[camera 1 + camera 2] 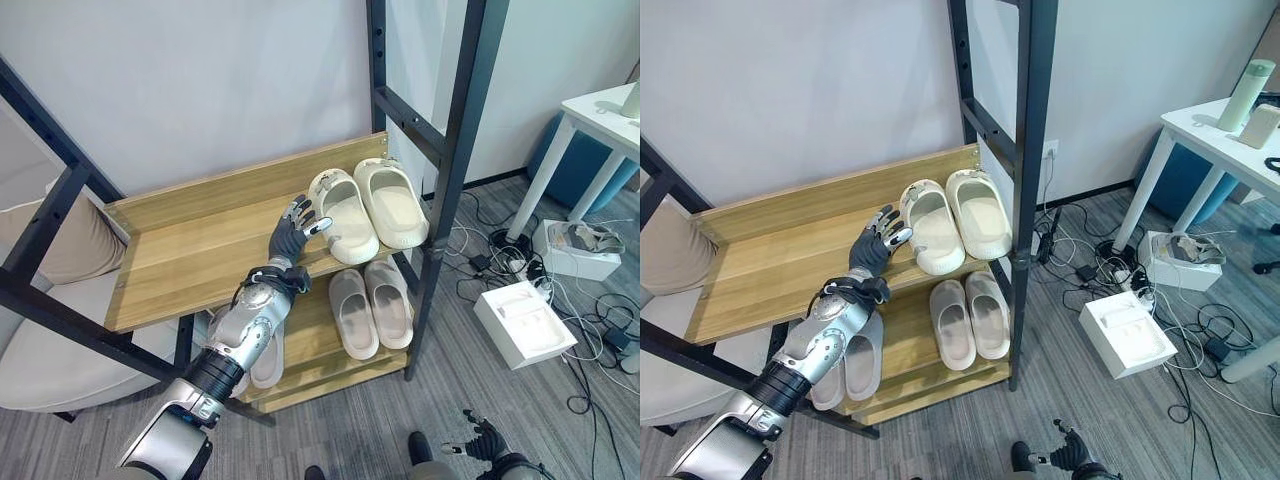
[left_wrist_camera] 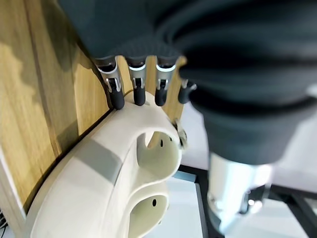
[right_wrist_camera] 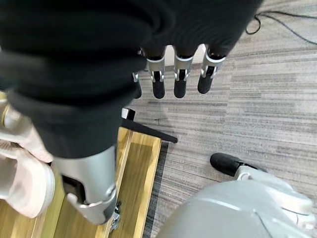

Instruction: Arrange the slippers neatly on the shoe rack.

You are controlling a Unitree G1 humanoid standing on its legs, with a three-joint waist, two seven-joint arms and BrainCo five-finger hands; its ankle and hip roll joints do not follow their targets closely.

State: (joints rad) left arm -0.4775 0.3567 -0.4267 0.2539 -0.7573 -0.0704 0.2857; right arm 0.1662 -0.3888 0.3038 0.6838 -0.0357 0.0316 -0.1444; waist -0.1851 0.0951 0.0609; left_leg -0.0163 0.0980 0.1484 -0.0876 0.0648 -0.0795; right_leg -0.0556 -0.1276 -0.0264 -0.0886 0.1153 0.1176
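Two cream slippers [image 1: 365, 205] side by side at the right end of the shoe rack [image 1: 190, 250] top shelf, toes toward the wall. Left hand [image 1: 293, 232] fingers straight and relaxed, tips against the nearer slipper's outer edge, gripping nothing; probably nudging it square with its mate. Two more pairs on the lower shelf, pale pink [image 1: 370, 308] and grey [image 1: 262, 360]. Right hand [image 1: 482, 440] low near the floor, fingers loose, empty, idle

Cream slippers [image 1: 367, 207] paired, shoe rack [image 1: 190, 255] top shelf
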